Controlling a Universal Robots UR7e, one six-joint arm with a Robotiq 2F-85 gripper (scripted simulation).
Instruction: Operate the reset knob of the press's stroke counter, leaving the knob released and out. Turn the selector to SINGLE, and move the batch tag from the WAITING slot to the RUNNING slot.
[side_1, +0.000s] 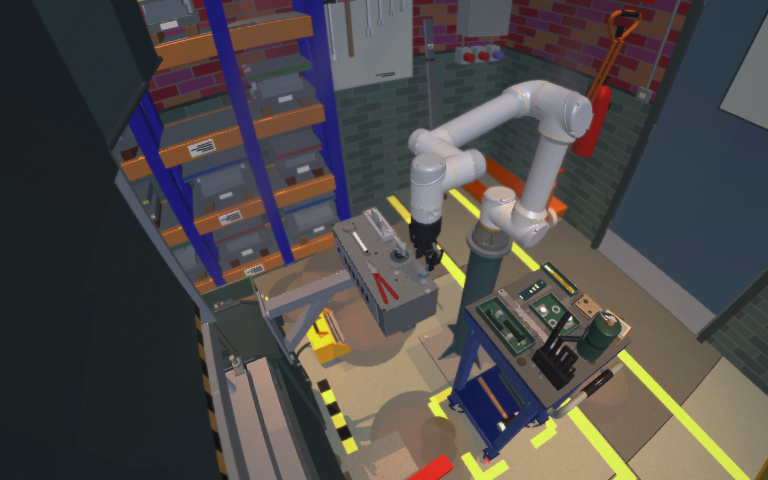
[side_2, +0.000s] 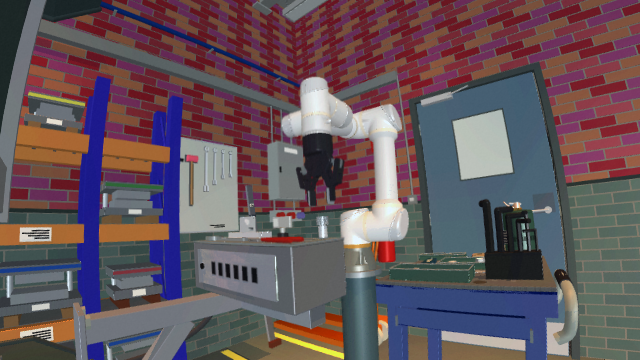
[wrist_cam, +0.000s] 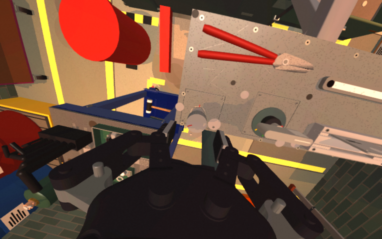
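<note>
The reset knob (wrist_cam: 196, 117) (side_1: 422, 277) (side_2: 322, 226), a small grey cylinder, stands upright at the near corner of the grey press control box. My gripper (wrist_cam: 193, 135) (side_1: 430, 256) (side_2: 318, 196) hangs just above it, open and empty. The selector (wrist_cam: 270, 121) (side_1: 400, 255) sits in a green ring at the middle of the box top, with a grey lever across it. The batch tag holder (wrist_cam: 338, 141) (side_1: 378, 222) is a grey rail at the far end of the box; I cannot tell which slot holds the tag.
A blue cart (side_1: 538, 334) (side_2: 465, 285) with trays and a black tool rack stands to the right of the arm's pedestal. Red-handled pliers (wrist_cam: 248, 53) (side_1: 385, 286) and a spanner (side_1: 358, 239) lie on the box top. Blue shelving (side_1: 238, 147) rises behind the box.
</note>
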